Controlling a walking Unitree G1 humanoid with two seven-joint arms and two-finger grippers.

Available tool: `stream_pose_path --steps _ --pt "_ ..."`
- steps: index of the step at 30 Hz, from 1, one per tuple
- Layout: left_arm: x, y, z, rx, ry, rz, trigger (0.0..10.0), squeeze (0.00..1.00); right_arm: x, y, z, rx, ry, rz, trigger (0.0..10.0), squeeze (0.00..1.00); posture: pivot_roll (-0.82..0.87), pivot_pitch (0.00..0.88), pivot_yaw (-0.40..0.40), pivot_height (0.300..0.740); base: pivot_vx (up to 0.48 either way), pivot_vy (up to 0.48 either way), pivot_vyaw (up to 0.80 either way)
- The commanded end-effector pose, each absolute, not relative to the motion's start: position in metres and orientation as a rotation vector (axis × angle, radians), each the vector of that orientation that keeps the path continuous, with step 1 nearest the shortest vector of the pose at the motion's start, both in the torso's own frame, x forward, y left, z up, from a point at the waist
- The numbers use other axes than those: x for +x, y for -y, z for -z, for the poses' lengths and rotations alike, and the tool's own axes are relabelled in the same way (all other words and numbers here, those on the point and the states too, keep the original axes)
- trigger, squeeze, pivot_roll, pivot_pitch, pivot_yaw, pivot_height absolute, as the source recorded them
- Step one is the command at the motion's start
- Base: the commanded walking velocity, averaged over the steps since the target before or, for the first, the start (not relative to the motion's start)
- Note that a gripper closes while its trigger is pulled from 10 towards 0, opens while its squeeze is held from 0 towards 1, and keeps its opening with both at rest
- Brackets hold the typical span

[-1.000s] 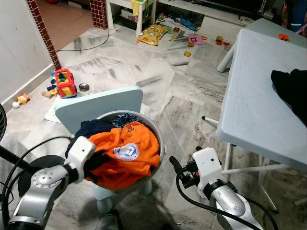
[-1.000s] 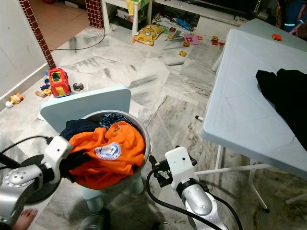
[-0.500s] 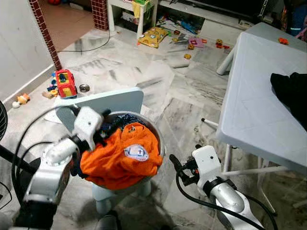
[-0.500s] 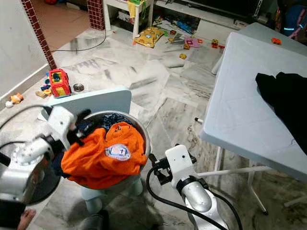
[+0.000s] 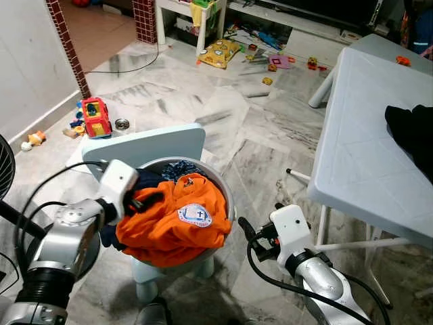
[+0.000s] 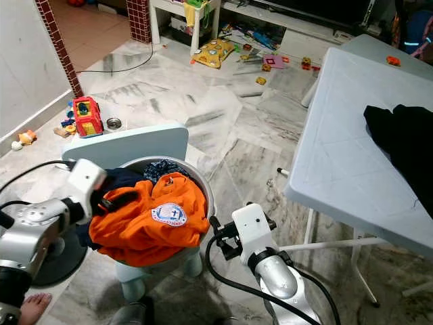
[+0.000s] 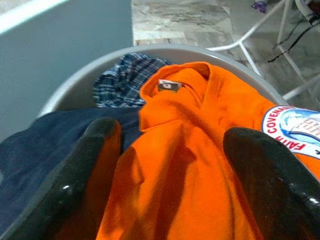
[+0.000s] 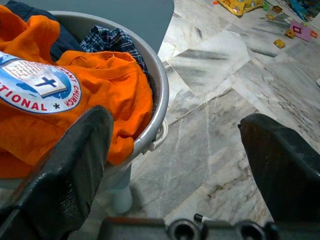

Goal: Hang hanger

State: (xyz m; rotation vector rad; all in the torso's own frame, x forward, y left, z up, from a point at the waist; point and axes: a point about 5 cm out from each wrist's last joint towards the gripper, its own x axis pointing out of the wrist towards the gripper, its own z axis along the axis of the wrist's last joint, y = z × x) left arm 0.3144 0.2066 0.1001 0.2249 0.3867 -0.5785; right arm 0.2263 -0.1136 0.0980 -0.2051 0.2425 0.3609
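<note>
An orange shirt (image 5: 179, 220) with a round blue and white badge lies heaped on top of a grey basin (image 5: 224, 191). Under it are a navy garment (image 7: 45, 145) and a checked blue cloth (image 7: 120, 82). The basin stands on a light blue chair (image 5: 149, 143). My left gripper (image 7: 172, 135) is open, its two fingers spread over the shirt's collar side at the basin's left. My right gripper (image 8: 177, 122) is open too, low beside the basin's right rim (image 8: 161, 90) and apart from it. No hanger is in sight.
A white folding table (image 5: 358, 156) stands at the right with a black garment (image 5: 413, 128) on it. Toys (image 5: 95, 116) and a yellow cushion (image 5: 222, 51) litter the marble floor behind the chair. A fan (image 5: 5, 162) is at the far left. A person's foot (image 6: 30, 308) is at the bottom left.
My left gripper rose from beside the basin's left to above the shirt, then dropped onto the shirt's left edge. The orange shirt was bunched and shifted. The right arm hardly moved.
</note>
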Motion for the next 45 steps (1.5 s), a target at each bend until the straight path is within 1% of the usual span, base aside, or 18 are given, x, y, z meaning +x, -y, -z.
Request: stream_pose_path --steps 1,8,9,10,11,12,13,14,16,19,23,27,30,32,34,39,45 --pt "0.318 -0.203 -0.102 0.245 -0.377 0.596 10.0 1.0 0.226 0.116 -0.095 -0.211 -0.254 -0.356 10.0 0.0 0.1 0.13 -0.117 0.74 0.0 0.0 0.0" --pt "0.341 -0.195 -0.105 0.302 -0.369 0.594 10.0 1.0 0.226 0.117 -0.097 -0.214 -0.251 -0.345 10.0 0.0 0.08 0.127 -0.107 0.74 0.0 0.0 0.0" --pt "0.346 -0.194 -0.103 0.309 -0.381 0.587 10.0 0.43 0.225 0.118 -0.097 -0.215 -0.25 -0.339 10.0 0.0 0.07 0.129 -0.103 0.74 0.0 0.0 0.0" --pt "0.346 -0.194 -0.103 0.309 -0.381 0.587 10.0 0.43 0.225 0.118 -0.097 -0.215 -0.25 -0.339 10.0 0.0 0.07 0.129 -0.103 0.74 0.0 0.0 0.0" --pt "0.347 -0.194 -0.099 0.317 -0.415 0.594 10.0 0.0 0.224 0.118 -0.098 -0.216 -0.251 -0.337 10.0 0.0 0.06 0.129 -0.1 0.74 0.0 0.0 0.0" --pt "0.348 -0.194 -0.097 0.32 -0.424 0.596 10.0 0.0 0.224 0.118 -0.098 -0.216 -0.251 -0.336 10.0 0.0 0.06 0.129 -0.1 0.74 0.0 0.0 0.0" --pt "0.347 -0.194 -0.092 0.338 -0.465 0.601 2.2 0.0 0.223 0.119 -0.098 -0.214 -0.253 -0.333 10.0 0.0 0.05 0.131 -0.096 0.74 0.0 0.0 0.0" --pt "0.347 -0.195 -0.088 0.36 -0.497 0.594 0.0 0.0 0.222 0.119 -0.098 -0.215 -0.254 -0.332 10.0 0.0 0.04 0.132 -0.096 0.74 0.0 0.0 0.0" --pt "0.346 -0.196 -0.085 0.367 -0.518 0.596 0.0 0.0 0.221 0.119 -0.098 -0.215 -0.255 -0.33 10.0 0.0 0.04 0.132 -0.096 0.74 0.0 0.0 0.0" --pt "0.345 -0.194 -0.08 0.326 -0.557 0.618 0.0 0.0 0.217 0.121 -0.098 -0.203 -0.268 -0.333 10.0 0.0 0.03 0.134 -0.094 0.74 0.0 0.0 0.0" --pt "0.341 -0.193 -0.073 0.331 -0.581 0.652 0.0 0.0 0.212 0.117 -0.105 -0.124 -0.25 -0.409 10.0 0.0 0.03 0.14 -0.096 0.74 0.0 0.0 0.0" --pt "0.341 -0.193 -0.072 0.313 -0.553 0.654 0.0 0.0 0.21 0.119 -0.11 -0.122 -0.249 -0.475 10.0 0.0 0.03 0.141 -0.102 0.74 0.0 0.0 0.0" --pt "0.342 -0.193 -0.072 0.319 -0.547 0.64 0.0 0.0 0.212 0.124 -0.108 -0.136 -0.263 -0.451 10.0 0.0 0.04 0.141 -0.105 0.74 0.0 0.0 0.0" --pt "0.345 -0.193 -0.077 0.332 -0.493 0.593 0.0 0.0 0.214 0.127 -0.108 -0.146 -0.269 -0.44 10.0 0.0 0.04 0.141 -0.108 0.74 0.0 0.0 0.0" --pt "0.343 -0.192 -0.078 0.322 -0.476 0.585 0.0 0.0 0.214 0.128 -0.107 -0.144 -0.274 -0.435 10.0 0.0 0.05 0.142 -0.11 0.74 0.0 0.0 0.0" --pt "0.332 -0.197 -0.067 0.317 -0.529 0.562 0.0 0.0 0.216 0.127 -0.105 -0.143 -0.29 -0.435 10.0 0.0 0.06 0.144 -0.116 0.74 0.0 0.0 0.0" --pt "0.323 -0.198 -0.061 0.301 -0.539 0.54 0.0 0.0 0.219 0.126 -0.105 -0.155 -0.29 -0.446 10.0 0.0 0.07 0.136 -0.119 0.74 0.0 0.0 0.0"
